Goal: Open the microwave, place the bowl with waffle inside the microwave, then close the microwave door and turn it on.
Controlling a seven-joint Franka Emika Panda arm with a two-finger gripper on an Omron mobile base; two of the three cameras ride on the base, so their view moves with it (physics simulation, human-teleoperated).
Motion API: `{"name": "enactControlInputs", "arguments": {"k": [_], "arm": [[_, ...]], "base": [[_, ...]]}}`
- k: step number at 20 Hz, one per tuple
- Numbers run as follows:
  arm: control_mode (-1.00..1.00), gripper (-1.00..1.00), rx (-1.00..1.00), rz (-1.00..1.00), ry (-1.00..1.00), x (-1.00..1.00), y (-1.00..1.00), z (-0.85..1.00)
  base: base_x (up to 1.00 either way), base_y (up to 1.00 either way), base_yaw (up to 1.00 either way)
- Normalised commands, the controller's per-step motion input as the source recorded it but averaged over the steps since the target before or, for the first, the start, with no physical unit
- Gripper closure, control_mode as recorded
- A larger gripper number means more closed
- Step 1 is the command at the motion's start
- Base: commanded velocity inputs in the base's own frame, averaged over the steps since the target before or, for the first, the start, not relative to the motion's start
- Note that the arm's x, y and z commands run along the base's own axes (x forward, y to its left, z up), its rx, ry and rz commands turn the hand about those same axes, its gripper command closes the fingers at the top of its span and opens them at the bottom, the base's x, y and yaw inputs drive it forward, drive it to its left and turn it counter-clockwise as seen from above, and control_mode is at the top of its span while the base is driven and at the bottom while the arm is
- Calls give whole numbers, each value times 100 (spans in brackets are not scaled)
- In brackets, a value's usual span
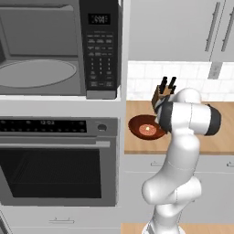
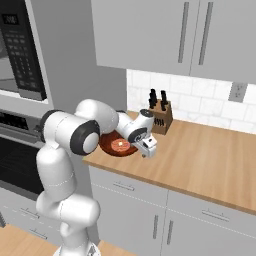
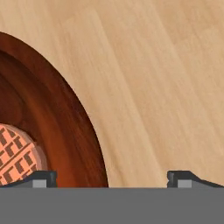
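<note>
The microwave (image 1: pixel 41 45) stands with its grey cavity and round glass turntable (image 1: pixel 36 73) exposed; its black keypad panel (image 1: pixel 100 45) is on the right, also seen as the keypad panel (image 2: pixel 20 50). The microwave door is out of view. The reddish-brown bowl with waffle (image 1: pixel 146 128) sits on the wooden counter (image 2: pixel 200 155) by the wall of the oven column. My gripper (image 2: pixel 148 152) hangs low at the bowl (image 2: pixel 119 145), on its right side. It is open and straddles the bowl's rim (image 3: pixel 83 127): one fingertip (image 3: pixel 41 178) over the inside near the waffle (image 3: pixel 15 153), the other fingertip (image 3: pixel 183 178) over bare wood.
A steel oven (image 1: pixel 55 169) with a bar handle sits below the microwave. A knife block (image 2: pixel 161 117) stands behind the bowl against the tiled wall. Wall cabinets (image 2: pixel 190 35) hang above the counter and drawers (image 2: pixel 200 220) run beneath it. The counter stretches bare to the right.
</note>
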Motion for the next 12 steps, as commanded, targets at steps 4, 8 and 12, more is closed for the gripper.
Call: {"name": "enactControlInputs", "arguments": {"k": [4, 8, 12], "arm": [[-100, -100, 2, 0, 0, 11, 0, -18], [-100, -100, 1, 0, 0, 8, 1, -14], [-100, -100, 0, 0, 0, 4, 9, -17]], "base": [[0, 0, 0], [0, 0, 0], [0, 0, 0]]}}
